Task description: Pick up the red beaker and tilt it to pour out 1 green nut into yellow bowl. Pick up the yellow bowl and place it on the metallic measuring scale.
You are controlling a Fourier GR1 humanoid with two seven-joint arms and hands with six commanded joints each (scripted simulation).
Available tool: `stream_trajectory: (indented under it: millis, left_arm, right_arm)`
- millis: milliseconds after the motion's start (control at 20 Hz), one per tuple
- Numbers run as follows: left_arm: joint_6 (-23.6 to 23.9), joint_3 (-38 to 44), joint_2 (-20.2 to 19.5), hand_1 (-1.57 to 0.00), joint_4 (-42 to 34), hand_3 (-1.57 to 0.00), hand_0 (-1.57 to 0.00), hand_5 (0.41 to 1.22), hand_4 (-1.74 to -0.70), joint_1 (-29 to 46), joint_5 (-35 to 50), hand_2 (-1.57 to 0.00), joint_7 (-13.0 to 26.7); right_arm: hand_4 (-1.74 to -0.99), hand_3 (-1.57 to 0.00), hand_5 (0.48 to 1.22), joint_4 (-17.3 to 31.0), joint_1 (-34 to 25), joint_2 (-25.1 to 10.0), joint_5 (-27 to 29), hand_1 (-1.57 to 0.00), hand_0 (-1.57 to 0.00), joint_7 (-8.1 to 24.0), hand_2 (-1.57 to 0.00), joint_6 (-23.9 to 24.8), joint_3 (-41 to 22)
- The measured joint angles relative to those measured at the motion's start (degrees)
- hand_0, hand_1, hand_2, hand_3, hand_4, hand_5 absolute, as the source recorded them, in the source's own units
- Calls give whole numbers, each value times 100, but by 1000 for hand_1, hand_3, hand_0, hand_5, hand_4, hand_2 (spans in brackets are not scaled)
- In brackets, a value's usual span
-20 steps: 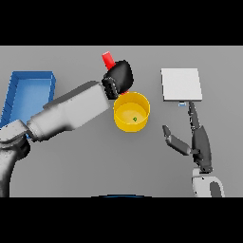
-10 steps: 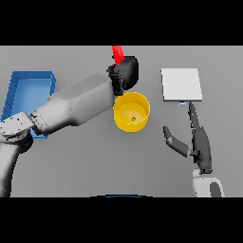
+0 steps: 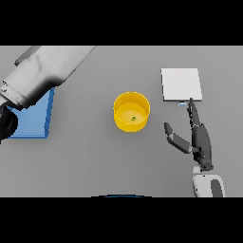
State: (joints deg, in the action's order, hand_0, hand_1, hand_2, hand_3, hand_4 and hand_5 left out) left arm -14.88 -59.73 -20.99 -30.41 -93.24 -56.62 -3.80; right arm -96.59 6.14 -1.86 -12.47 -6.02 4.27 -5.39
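Note:
The yellow bowl (image 3: 124,125) stands at the table's middle with one green nut (image 3: 133,118) inside it. The metallic scale (image 3: 181,84), a flat white square plate, lies to the bowl's right and further back. My right hand (image 3: 200,140) rests open on the table just in front of the scale, fingers pointing at it, thumb spread toward the bowl. My left arm crosses the upper left, close to the camera. My left hand (image 3: 5,124) is out of view past the top edge. The red beaker is not in sight.
A blue tray (image 3: 33,118) lies at the left, partly hidden under my left arm.
My left arm has swung away from above the bowl to the far left, and the red beaker has gone out of sight. The right hand has not moved.

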Motion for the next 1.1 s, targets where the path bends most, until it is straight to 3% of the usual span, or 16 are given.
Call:
stream_trajectory:
  millis: [250, 500, 700, 1000, 1100]
  left_arm:
    - [364, 1550, -522, -1571, 882, -1368, -1571, 1221, -1733, 224, 1586, -1559, 909]
    - [1071, 2658, -1237, -1571, 860, -1428, -1571, 1221, -1739, 1074, 3121, -1567, 941]
    - [1845, 3205, -1762, -1571, -6, -1446, -1571, 1221, -1740, 2172, 4099, -1569, 1800]
    - [3025, 3459, -2243, -1571, -1979, -1450, -1571, 1221, -1741, 4220, 5123, -1571, 3110]
    - [3407, 3388, -2346, -1571, -2666, -1452, -1571, 1221, -1741, 4810, 5276, -1571, 3369]
  right_arm:
    - [-1224, 1, 592, 21, 26, -67, 94, 1, 1, -97, 1, -102, 22]
    - [-1226, 1, 587, 104, -98, -153, 85, 1, 1, -183, 1, -117, 53]
    - [-1212, 1, 604, 137, 0, -210, 58, 1, 1, -379, 1, -207, -2]
    - [-1206, 1, 653, 50, -28, -302, -110, 1, 1, -160, 1, -203, -73]
    - [-1210, 1, 660, 145, -75, -342, -101, 1, 1, -92, 1, -209, -30]
